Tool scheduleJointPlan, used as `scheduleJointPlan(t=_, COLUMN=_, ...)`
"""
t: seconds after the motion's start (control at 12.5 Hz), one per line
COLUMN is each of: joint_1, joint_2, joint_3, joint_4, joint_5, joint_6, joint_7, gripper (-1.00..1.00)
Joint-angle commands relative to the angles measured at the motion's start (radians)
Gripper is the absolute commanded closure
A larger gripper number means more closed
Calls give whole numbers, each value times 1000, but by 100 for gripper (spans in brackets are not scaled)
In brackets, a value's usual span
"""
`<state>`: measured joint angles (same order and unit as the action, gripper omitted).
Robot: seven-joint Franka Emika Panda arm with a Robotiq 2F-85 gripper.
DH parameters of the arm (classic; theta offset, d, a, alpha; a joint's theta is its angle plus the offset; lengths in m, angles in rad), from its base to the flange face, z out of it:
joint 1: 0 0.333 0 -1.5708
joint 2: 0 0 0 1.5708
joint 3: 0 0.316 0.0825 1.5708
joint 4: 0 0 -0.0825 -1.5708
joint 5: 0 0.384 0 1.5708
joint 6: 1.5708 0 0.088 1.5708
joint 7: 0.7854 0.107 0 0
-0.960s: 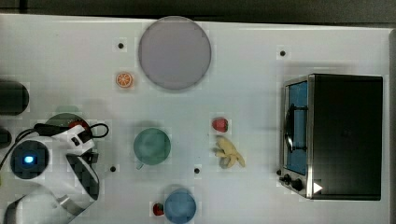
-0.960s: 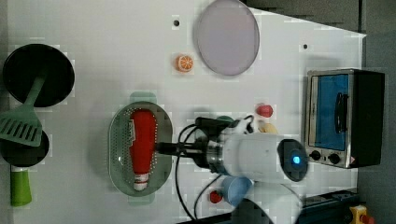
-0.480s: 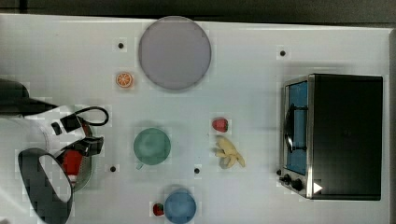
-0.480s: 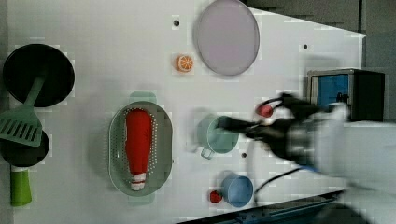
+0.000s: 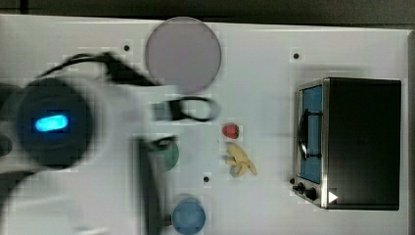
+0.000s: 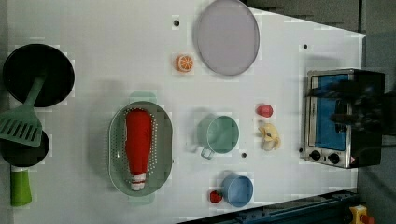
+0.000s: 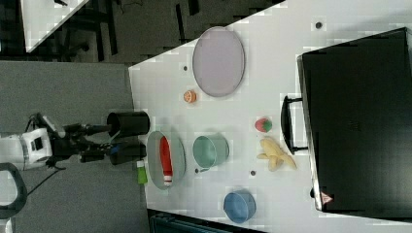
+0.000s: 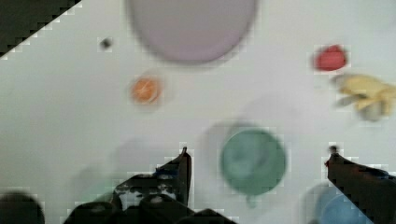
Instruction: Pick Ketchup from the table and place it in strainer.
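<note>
The Ketchup (image 6: 138,145), a red bottle with a white cap, lies lengthwise inside the pale mint-green strainer (image 6: 115,140) on the left view's left. The right view shows the same Ketchup (image 7: 166,158) in the strainer (image 7: 178,145). My gripper (image 8: 259,155) is open in the wrist view, with nothing between its fingers (image 8: 183,164); a green cup (image 8: 252,161) stands on the table far below them. The arm (image 5: 58,127) is a large blur across the top view's left and hides the strainer there.
A grey-lilac plate (image 6: 227,37), orange slice (image 6: 185,63), green cup (image 6: 217,135), strawberry (image 6: 264,110), banana (image 6: 270,136) and blue bowl (image 6: 237,190) lie on the white table. A toaster oven (image 6: 343,119) stands on the left view's right. Black pans and a spatula (image 6: 22,125) sit on its left.
The arm has swung quickly: in the top view it now blurs large across the left, and in the left view it has moved right over the oven. The Ketchup stays in the strainer.
</note>
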<state>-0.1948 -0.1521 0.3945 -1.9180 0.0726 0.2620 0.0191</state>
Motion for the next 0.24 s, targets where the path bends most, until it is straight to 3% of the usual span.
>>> scheduleJointPlan(t=0.08, joint_1=-49, joint_2=3, joint_3=-143, joint_4=-2, joint_5=10, joint_6=-29, joint_7=-81, gripper=-100)
scheduleJointPlan(t=0.24, joint_1=-49, joint_2=-12, joint_3=-226, joint_4=-2, joint_5=2, joint_6=-30, joint_7=-81, gripper=-100)
